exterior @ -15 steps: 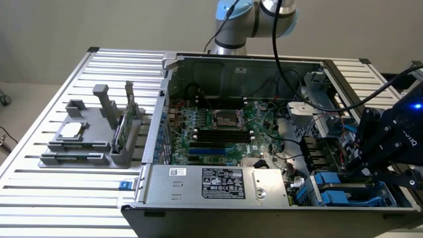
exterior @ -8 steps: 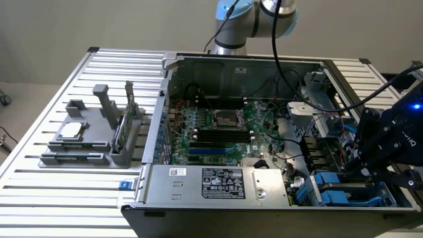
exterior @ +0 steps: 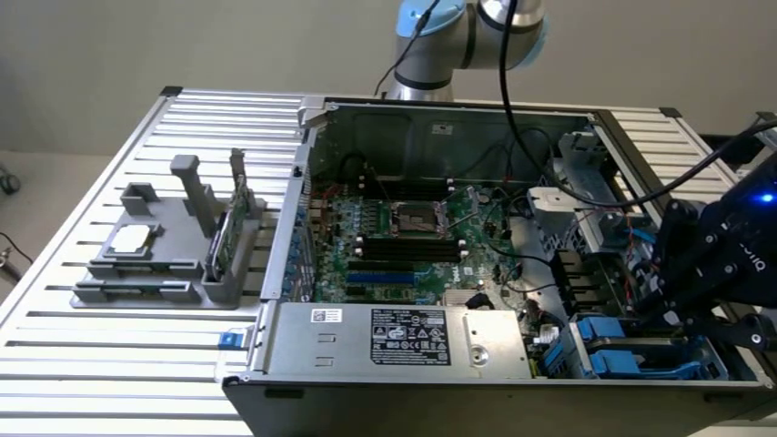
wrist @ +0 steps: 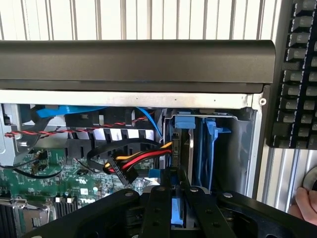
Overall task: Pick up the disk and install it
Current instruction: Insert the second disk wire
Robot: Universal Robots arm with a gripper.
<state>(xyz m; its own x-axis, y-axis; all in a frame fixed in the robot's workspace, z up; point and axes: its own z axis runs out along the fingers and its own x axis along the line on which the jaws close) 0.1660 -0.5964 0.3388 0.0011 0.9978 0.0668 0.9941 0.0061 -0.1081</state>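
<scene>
Jaws (wrist: 173, 198) clenched narrow on the blue-framed disk (wrist: 177, 210), held edge-on directly above the drive bay (wrist: 198, 148) of the open computer case (wrist: 138, 64); picked up already, seating in the bay apparently unfinished.

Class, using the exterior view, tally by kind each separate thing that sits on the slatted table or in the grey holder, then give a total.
Open computer case: 1
Grey holder: 1
Square silver chip: 1
Green circuit card: 1
Green memory stick: 2
Total: 6
</scene>
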